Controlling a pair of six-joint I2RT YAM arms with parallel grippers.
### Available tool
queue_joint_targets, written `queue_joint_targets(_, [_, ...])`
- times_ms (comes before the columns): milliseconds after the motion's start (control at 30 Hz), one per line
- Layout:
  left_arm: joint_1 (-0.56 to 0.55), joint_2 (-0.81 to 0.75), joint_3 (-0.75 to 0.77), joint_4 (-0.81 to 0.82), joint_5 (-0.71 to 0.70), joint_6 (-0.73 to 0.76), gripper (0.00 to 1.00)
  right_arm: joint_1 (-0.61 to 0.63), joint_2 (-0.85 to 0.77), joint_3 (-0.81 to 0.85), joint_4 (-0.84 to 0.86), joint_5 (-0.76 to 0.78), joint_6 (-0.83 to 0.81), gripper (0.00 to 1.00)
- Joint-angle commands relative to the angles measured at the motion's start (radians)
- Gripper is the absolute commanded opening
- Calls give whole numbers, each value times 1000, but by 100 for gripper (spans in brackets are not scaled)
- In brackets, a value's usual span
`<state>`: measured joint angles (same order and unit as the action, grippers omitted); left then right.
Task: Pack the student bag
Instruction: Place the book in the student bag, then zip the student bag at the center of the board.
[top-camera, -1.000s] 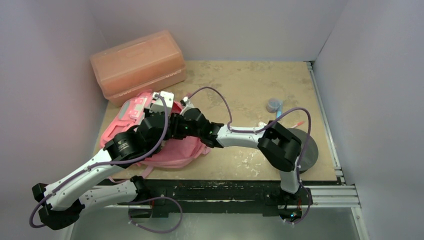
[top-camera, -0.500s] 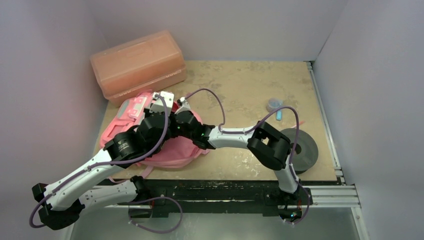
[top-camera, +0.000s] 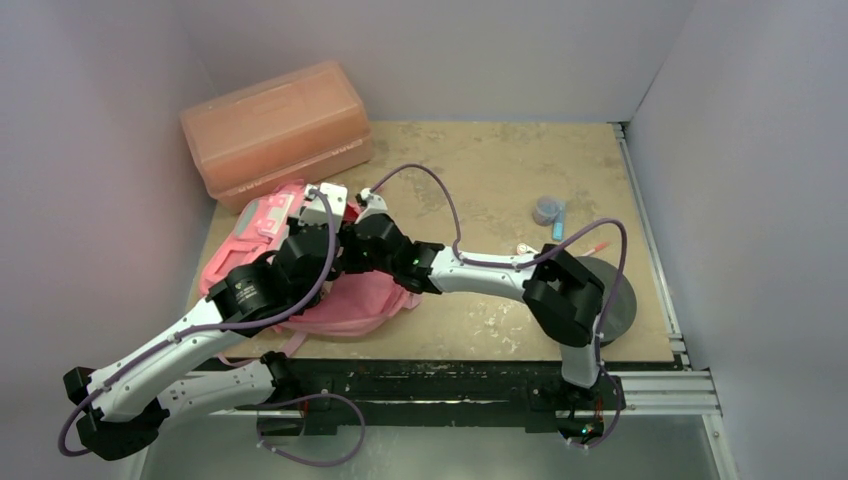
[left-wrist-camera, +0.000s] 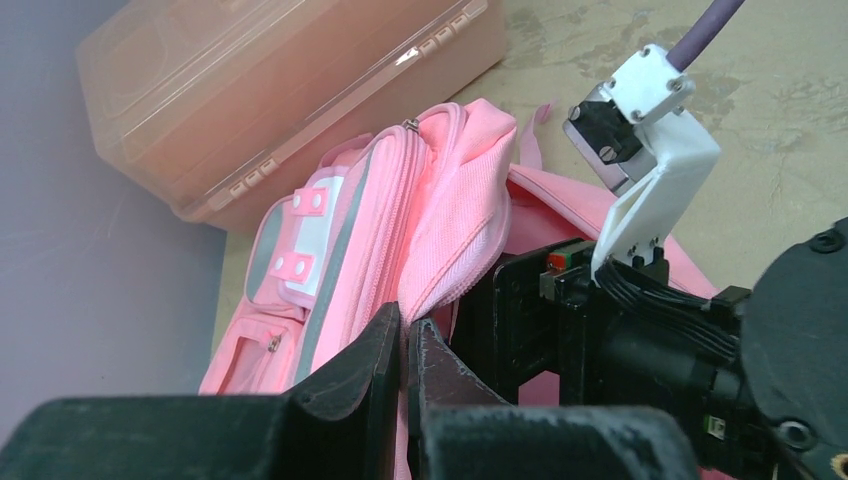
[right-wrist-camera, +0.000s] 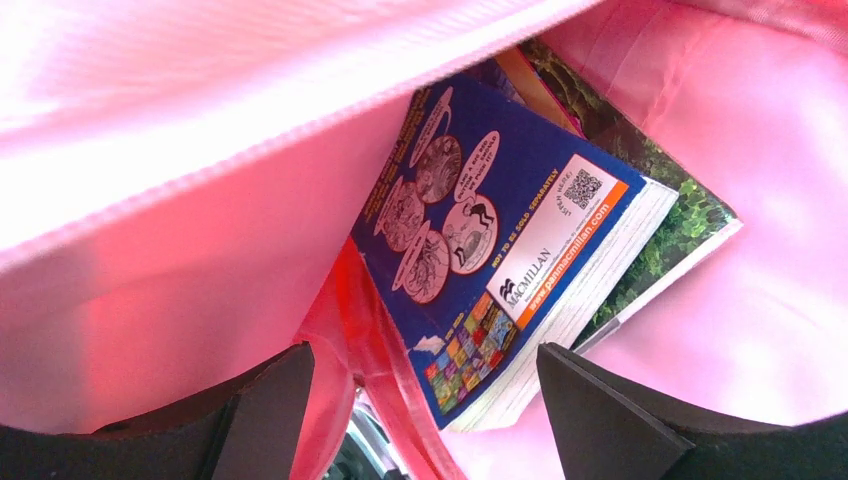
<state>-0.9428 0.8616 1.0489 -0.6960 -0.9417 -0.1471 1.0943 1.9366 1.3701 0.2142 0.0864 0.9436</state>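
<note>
The student bag lay at the left of the table, largely hidden under both arms, its long axis running from the near edge toward the orange box. The left gripper pinched its zip edge. The right gripper stood spread inside it, above a blue book. The tabletop was mottled beige and the walls pale lilac.

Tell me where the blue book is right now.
Right wrist view: the blue book lies inside the pink backpack, over a green book, ahead of the right gripper.
</note>
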Motion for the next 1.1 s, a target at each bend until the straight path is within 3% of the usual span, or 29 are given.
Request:
queue_joint_targets(0, [4, -26, 11, 69, -33, -11, 0, 3, -96, 42, -104, 47, -108, 86])
queue_joint_targets(167, [4, -21, 11, 70, -24, -12, 0, -22, -204, -77, -100, 68, -181, 84])
queue_joint_targets(300, [4, -25, 6, 61, -16, -23, 0, -83, -258, -121, -140, 34, -336, 76])
queue_joint_targets(533, [4, -3, 13, 37, 45, -64, 0, -287, -277, -231, -88, -261, -388, 67])
queue_joint_targets(667, [2, 26, 30, -8, 114, -122, 0, -315, -254, -241, -74, -295, -426, 69])
queue_joint_targets(767, [2, 31, 24, -23, 117, -150, 0, -349, -213, -194, -58, -332, -462, 71])
queue_joint_targets(1067, [2, 18, 19, -18, 78, -126, 0, -416, 64, 116, -22, -555, -739, 62])
